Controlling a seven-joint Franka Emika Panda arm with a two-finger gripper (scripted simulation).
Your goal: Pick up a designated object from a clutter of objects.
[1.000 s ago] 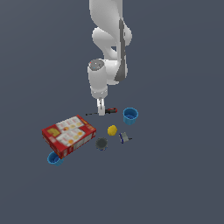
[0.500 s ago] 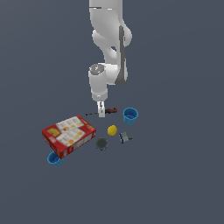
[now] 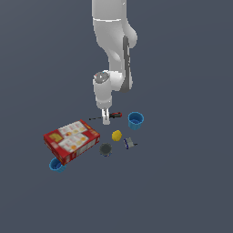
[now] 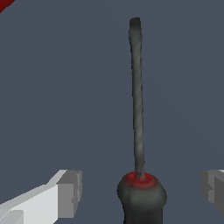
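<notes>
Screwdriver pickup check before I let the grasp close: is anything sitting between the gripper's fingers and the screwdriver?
Nothing visible. In the wrist view the screwdriver lies between the open gripper fingers, with bare floor on both sides of the handle. The nearest blue cup stands apart.

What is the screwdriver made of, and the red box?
The screwdriver looks like a thin, dull dark metal shaft in a black handle with a red collar, likely rubber or plastic. The red box looks like matte printed cardboard, with flat faces and pictures on top. It is a render, so these are guesses.
</notes>
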